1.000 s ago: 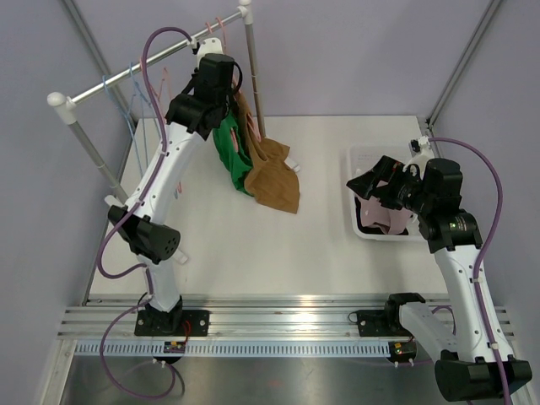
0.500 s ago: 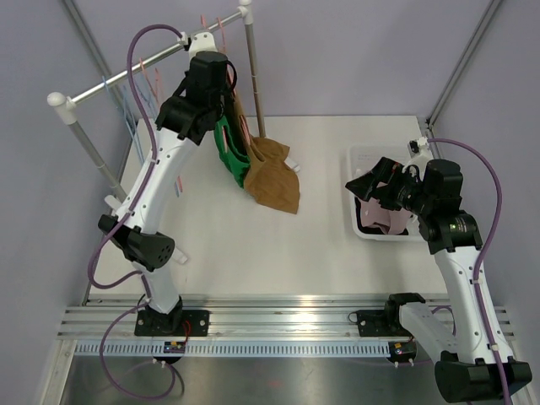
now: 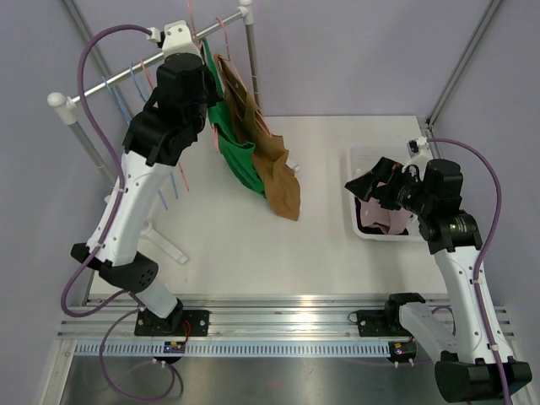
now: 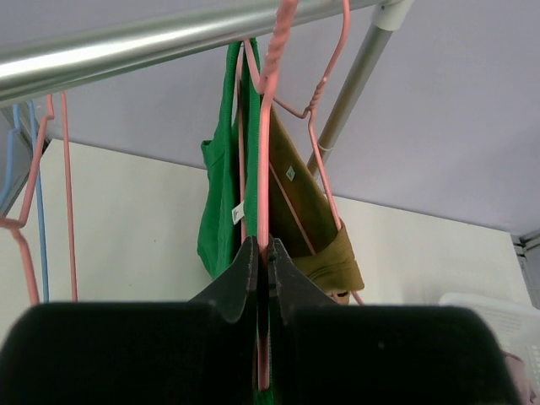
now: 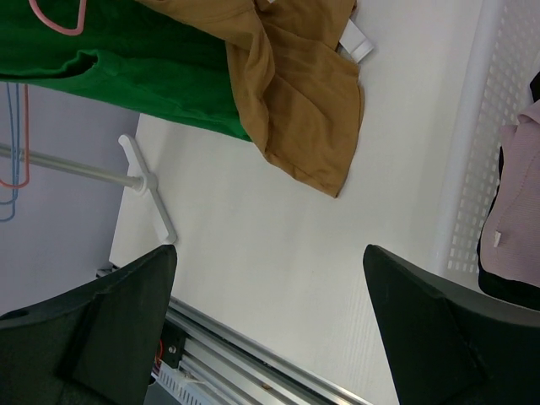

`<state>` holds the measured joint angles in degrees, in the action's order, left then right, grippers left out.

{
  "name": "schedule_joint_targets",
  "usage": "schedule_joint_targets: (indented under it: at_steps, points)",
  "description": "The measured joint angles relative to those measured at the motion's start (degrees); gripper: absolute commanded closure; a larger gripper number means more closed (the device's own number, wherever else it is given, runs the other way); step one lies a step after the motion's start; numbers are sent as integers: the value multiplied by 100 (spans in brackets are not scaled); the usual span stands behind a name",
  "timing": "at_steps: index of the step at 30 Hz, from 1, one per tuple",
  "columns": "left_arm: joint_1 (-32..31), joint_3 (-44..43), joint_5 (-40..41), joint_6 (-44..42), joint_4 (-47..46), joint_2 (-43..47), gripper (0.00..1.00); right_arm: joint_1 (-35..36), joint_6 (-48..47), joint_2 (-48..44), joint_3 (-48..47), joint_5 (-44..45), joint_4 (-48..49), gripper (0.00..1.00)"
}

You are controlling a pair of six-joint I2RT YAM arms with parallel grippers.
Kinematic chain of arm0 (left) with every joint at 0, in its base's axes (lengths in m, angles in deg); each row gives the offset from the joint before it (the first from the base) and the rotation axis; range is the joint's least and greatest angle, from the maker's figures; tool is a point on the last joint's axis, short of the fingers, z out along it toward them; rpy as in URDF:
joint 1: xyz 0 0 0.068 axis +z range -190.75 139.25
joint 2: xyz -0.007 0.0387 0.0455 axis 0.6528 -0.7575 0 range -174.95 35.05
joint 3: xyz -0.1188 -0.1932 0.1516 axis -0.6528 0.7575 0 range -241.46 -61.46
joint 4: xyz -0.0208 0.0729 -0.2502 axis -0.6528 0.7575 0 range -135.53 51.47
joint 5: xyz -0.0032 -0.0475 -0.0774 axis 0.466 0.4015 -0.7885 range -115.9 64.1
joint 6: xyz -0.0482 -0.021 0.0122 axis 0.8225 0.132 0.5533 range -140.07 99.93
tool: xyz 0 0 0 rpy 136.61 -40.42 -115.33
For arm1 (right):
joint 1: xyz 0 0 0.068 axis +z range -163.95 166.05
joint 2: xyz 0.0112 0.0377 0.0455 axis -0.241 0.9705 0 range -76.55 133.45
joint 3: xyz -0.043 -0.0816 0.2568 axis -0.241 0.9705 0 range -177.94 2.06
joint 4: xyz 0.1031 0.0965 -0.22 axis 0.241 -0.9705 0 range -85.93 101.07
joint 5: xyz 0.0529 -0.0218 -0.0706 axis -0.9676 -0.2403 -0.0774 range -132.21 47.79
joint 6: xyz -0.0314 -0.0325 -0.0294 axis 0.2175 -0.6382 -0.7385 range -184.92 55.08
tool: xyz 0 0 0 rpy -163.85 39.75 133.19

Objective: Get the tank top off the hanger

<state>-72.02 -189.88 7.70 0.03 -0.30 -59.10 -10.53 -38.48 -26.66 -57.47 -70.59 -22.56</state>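
A green tank top (image 3: 235, 157) hangs from a pink wire hanger (image 4: 263, 143) at the rack's rail (image 4: 126, 46), its hem trailing down toward the table. My left gripper (image 4: 263, 255) is shut on that hanger's wire just below the rail, high at the back left (image 3: 205, 74). Beside the green one, a brown tank top (image 3: 276, 173) hangs on a second pink hanger (image 4: 325, 126). My right gripper (image 5: 270, 283) stands open with nothing between its fingers, hovering at the basket on the right (image 3: 371, 181).
A white basket (image 3: 361, 159) at the right holds pink and dark clothing (image 5: 519, 202). Empty blue and pink hangers (image 4: 34, 211) hang further left on the rail. The rack's white foot (image 3: 164, 245) lies on the table's left side, and its upright post (image 3: 251, 67) stands at the back.
My left gripper has shut on the pink hanger and the arm has risen and swung left, lifting the green tank top higher. The right arm has stayed still.
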Motion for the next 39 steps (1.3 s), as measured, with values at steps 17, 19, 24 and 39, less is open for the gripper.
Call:
schedule_joint_targets:
  at_steps: [17,19,24,39]
  points:
    - [-260,2684,-796,553,-264,2573,100,0,-160,50,-2,-590,164,1]
    - [-284,3099,-927,638,-291,3045,100,0,-160,48,-2,-750,258,0]
    - [-284,3731,-1423,774,-393,3987,100,0,-155,20,-2,-1016,339,0]
    - [-286,5807,-4050,852,131,6542,100,330,9,-39,31,-1759,901,1]
